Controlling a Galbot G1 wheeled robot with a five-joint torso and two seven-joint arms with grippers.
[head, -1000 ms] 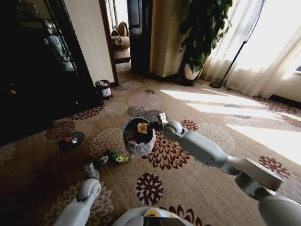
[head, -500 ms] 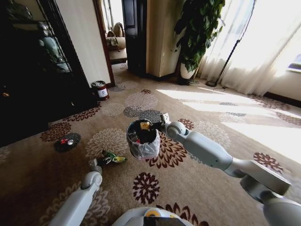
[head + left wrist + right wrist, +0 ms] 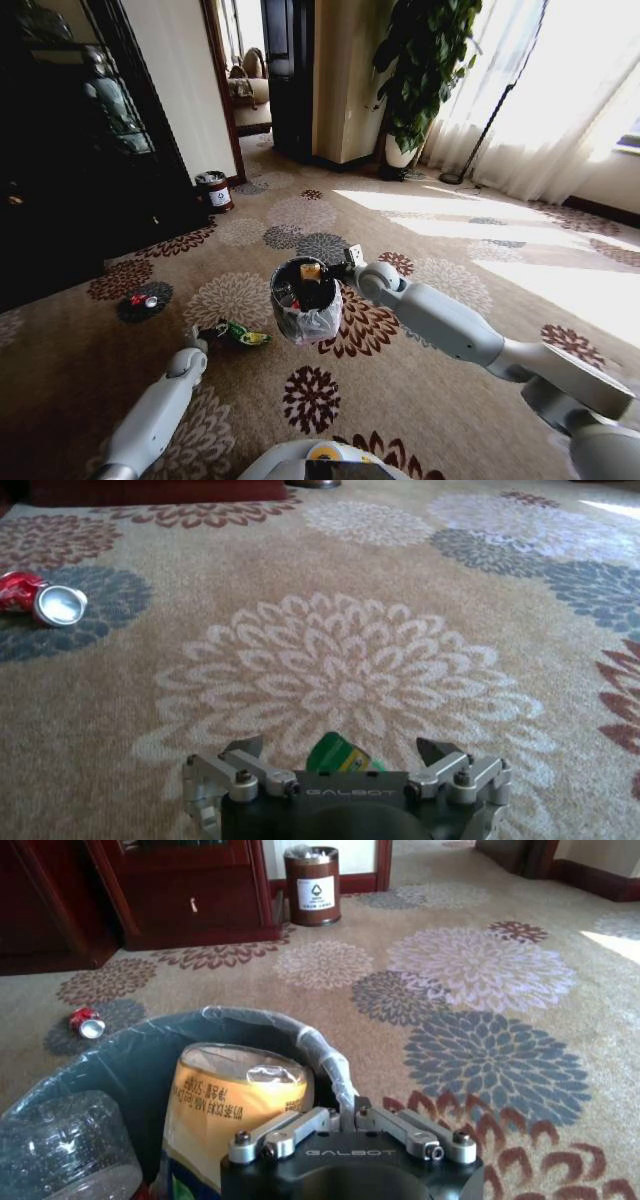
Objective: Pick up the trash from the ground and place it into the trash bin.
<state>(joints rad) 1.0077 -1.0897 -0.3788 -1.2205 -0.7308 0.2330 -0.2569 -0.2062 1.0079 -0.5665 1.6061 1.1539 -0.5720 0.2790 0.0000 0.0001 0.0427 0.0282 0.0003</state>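
Observation:
The trash bin point(image 3: 312, 322), dark-rimmed with a grey bag liner point(image 3: 250, 1017), hangs above the carpet, and my right gripper point(image 3: 343, 268) point(image 3: 340, 1111) is shut on its rim. Inside it stand an orange-yellow tube point(image 3: 235, 1102) and a clear bottle point(image 3: 60, 1151). A green wrapper point(image 3: 242, 335) point(image 3: 335, 754) lies on the carpet just ahead of my left gripper point(image 3: 197, 336) point(image 3: 340, 744), which is open and low, its fingers to either side of the wrapper without touching it. A crushed red can point(image 3: 141, 299) point(image 3: 45, 604) lies farther to the left.
A small dark cylinder with a white-red band point(image 3: 212, 190) point(image 3: 312, 885) stands by the dark cabinet point(image 3: 80, 150) at the back left. A potted plant point(image 3: 425, 70) and a doorway are behind. Patterned carpet stretches open to the right.
The camera has shifted. My left arm has stretched forward, bringing its gripper up to the green wrapper. The right gripper keeps holding the bin.

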